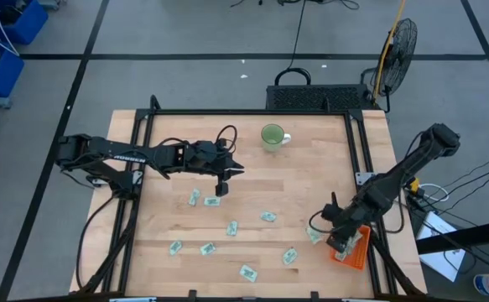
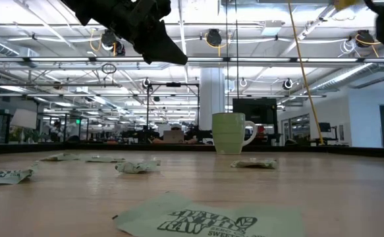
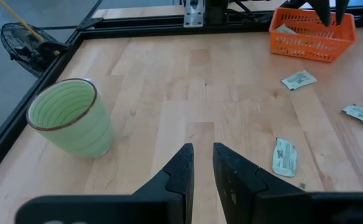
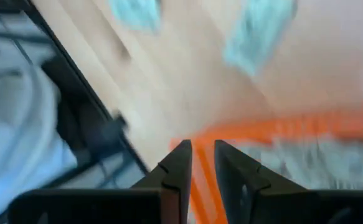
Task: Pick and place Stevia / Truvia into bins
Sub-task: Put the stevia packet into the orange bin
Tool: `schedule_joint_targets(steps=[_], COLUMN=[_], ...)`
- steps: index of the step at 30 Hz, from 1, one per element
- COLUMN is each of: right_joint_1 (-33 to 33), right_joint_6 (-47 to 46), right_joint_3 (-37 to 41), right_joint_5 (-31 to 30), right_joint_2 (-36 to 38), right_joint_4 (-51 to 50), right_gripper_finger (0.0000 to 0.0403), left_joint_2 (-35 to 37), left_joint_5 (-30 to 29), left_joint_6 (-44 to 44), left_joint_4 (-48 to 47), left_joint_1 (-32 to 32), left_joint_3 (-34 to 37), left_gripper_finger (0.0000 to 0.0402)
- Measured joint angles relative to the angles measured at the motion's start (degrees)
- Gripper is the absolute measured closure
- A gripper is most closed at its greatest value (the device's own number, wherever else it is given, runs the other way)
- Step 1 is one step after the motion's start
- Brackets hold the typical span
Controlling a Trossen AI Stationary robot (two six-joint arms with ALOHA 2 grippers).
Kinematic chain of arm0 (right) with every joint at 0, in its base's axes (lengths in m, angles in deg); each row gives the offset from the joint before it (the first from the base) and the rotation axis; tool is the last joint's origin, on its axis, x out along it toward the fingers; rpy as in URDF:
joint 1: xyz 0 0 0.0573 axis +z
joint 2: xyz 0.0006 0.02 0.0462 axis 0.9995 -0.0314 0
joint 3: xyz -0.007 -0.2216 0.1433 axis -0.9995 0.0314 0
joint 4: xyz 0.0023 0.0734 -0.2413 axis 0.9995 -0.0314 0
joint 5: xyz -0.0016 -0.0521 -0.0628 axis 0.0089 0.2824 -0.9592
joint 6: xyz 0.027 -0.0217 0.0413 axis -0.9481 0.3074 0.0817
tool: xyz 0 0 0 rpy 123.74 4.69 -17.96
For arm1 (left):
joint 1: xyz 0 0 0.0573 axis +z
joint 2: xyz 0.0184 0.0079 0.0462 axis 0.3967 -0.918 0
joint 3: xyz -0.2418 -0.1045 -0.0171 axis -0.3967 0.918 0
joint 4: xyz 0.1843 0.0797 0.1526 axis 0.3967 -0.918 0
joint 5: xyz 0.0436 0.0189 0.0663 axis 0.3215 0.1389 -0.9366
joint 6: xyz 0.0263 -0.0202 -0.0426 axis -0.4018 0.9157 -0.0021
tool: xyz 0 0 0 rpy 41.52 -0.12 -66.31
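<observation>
Several pale green and white sachets (image 1: pixel 232 227) lie flat and scattered over the wooden table. One of them (image 3: pixel 285 155) lies just beyond my left fingers, and one (image 2: pixel 205 220) is close to the low camera. The orange bin (image 1: pixel 357 250) sits at the table's right near corner with sachets lying inside (image 4: pixel 306 158). My left gripper (image 1: pixel 230 171) hovers above the table's middle, between the mug and the sachets, its fingers (image 3: pixel 184 163) slightly open and holding nothing. My right gripper (image 1: pixel 338 237) hangs over the bin's rim (image 4: pixel 262 127), also slightly open and holding nothing.
A round green mug (image 1: pixel 272 136) stands upright near the far edge, beside my left gripper (image 3: pixel 69 118). A black frame (image 1: pixel 361 151) runs along the table's sides. A fan (image 1: pixel 399 42) stands on the floor beyond the far right corner. Bare wood shows around the table's middle.
</observation>
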Motion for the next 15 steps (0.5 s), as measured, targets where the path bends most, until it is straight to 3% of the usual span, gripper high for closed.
schedule_joint_targets(steps=[7,15], right_joint_1=[-3.4,-11.22], right_joint_6=[15.47,60.37], right_joint_3=[-0.05,1.85], right_joint_5=[-20.66,-41.41], right_joint_2=[0.63,-0.67], right_joint_4=[8.2,19.69], right_gripper_finger=[0.0342,0.0342], left_joint_2=[0.02,0.89], left_joint_5=[0.02,0.0], left_joint_6=[5.29,11.71], left_joint_4=[-4.8,-35.85], left_joint_1=[0.0,-0.52], left_joint_3=[-0.02,0.08], left_gripper_finger=[0.0334,0.0334])
